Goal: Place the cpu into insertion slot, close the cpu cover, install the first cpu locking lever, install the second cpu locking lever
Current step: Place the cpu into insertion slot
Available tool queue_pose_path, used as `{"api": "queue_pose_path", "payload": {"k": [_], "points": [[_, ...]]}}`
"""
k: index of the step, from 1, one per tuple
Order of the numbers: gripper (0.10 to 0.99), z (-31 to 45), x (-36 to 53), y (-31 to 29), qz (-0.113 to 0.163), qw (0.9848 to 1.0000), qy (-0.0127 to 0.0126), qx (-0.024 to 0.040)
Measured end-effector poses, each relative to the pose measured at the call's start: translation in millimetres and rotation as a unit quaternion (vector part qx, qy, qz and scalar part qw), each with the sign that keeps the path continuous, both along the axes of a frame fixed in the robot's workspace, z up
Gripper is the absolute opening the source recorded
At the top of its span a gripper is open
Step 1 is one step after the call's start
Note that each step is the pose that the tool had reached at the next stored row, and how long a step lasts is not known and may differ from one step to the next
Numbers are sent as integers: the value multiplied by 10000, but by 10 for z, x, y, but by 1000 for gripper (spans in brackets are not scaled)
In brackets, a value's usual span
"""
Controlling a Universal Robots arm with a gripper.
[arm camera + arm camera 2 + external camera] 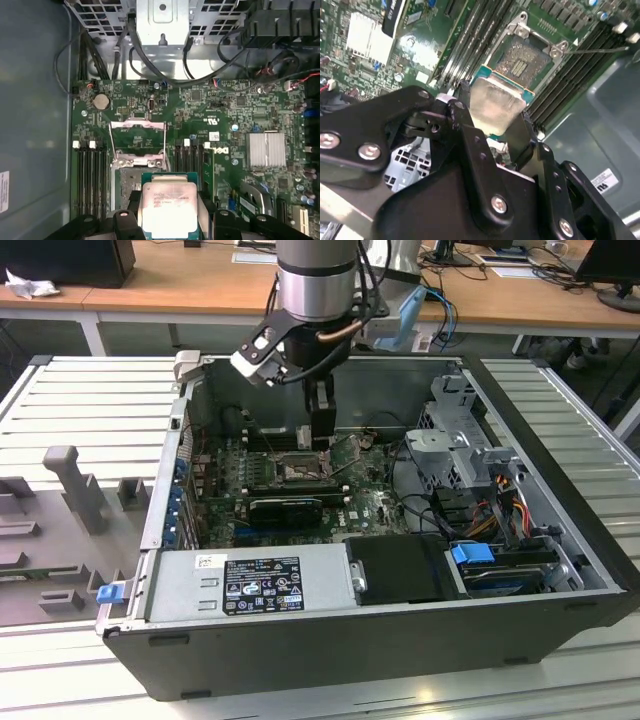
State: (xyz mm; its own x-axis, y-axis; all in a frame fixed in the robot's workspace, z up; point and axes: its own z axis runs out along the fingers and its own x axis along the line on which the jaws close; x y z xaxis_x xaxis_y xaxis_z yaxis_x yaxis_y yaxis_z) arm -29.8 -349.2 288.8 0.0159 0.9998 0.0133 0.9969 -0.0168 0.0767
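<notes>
Near insertion slot (522, 62) flanked by memory slots (90, 172), gripper (492, 117) clamps cpu (167, 207); cpu cover (137, 123) flipped open.

cpu (167, 205) is showing silvery-beige, green edging | pincer (492, 120) is looking plain black | circuit board (225, 100) is showing green | insertion slot (522, 59) is looking dark, silver-rimmed | heatsink (266, 149) is showing pale stripes lol

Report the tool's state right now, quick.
Tool: closed, holding the chip by its edges, close to the uncovered socket.
</notes>
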Motion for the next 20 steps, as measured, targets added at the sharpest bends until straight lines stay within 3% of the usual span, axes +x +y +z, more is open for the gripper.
{"api": "queue_pose_path", "payload": {"k": [4, 9, 15, 20], "points": [[529, -77, 0, 4, 2, 10000, 0, 2], [529, -106, -19, 4, 2, 10000, 0, 3], [529, -237, -41, 10, 2, 10000, 0, 2], [529, -378, -44, 63, -28, 10000, 0, 4]]}}
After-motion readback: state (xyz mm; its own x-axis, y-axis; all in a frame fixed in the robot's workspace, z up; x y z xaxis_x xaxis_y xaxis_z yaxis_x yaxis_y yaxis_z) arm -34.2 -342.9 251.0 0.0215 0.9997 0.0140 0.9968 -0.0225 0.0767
